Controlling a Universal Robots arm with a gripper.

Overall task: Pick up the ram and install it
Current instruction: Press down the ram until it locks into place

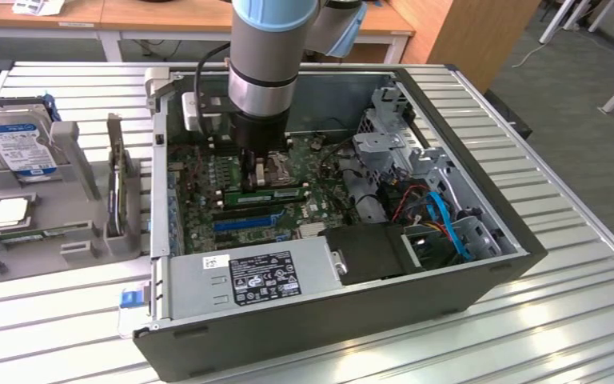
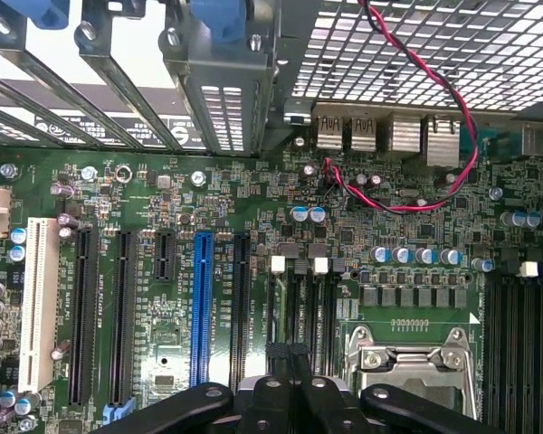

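The ram (image 1: 268, 194) is a long green stick standing on edge in a memory slot of the motherboard (image 1: 318, 210), beside the CPU socket (image 1: 277, 166). My gripper (image 1: 255, 157) hangs low inside the open computer case (image 1: 478, 200), just beyond the stick in the exterior view; whether it touches the stick I cannot tell. In the wrist view the gripper (image 2: 290, 384) is shut, its black fingertips (image 2: 270, 391) pressed together with nothing between them. They sit over the black memory slots (image 2: 309, 307) between the blue card slot (image 2: 200, 307) and the CPU socket (image 2: 407, 362).
A grey fixture (image 1: 73, 240) at the exterior view's left holds a hard drive (image 1: 13, 144), a square silver chip (image 1: 9, 212), an upright card (image 1: 115, 188) and another green stick (image 1: 32, 235). The power supply (image 1: 253, 276), drive bays (image 1: 392, 152) and a red-black cable (image 2: 452, 108) crowd the case.
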